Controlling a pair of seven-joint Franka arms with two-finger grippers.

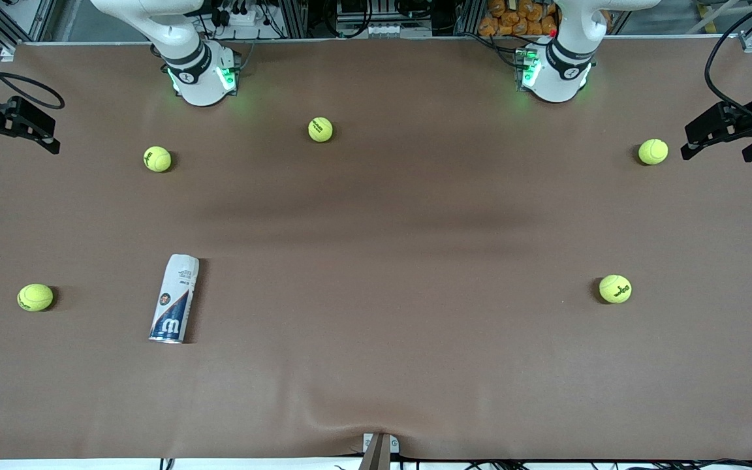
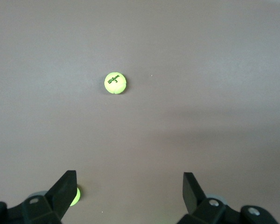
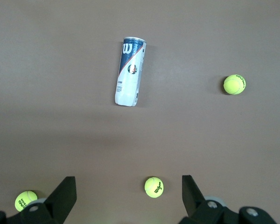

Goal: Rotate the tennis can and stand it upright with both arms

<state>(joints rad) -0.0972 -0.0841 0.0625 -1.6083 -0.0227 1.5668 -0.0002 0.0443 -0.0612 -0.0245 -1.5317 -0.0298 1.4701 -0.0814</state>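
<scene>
Your can (image 1: 174,299) lies on its side on the table (image 1: 376,365), toward the right arm's end, its silver rim pointing at the edge nearest the front camera and its white end toward the bases. Nothing touches it. One ball (image 1: 35,297) sits beside it, closer to the right arm's end edge, and two more balls (image 1: 157,158) (image 1: 320,129) lie farther from the camera, near the right arm's base. Toward the left arm's end you have a ball (image 1: 615,288) about level with the can and another (image 1: 653,151) farther from the camera. Your right gripper (image 1: 14,127) hangs over the right arm's end edge, fingers (image 3: 65,193) spread wide and holding nothing; its wrist view looks down on the can (image 3: 130,71). Your left gripper (image 1: 725,134) hangs over the left arm's end edge, fingers (image 2: 64,189) likewise wide apart and empty, with one ball (image 2: 115,83) well below it.
</scene>
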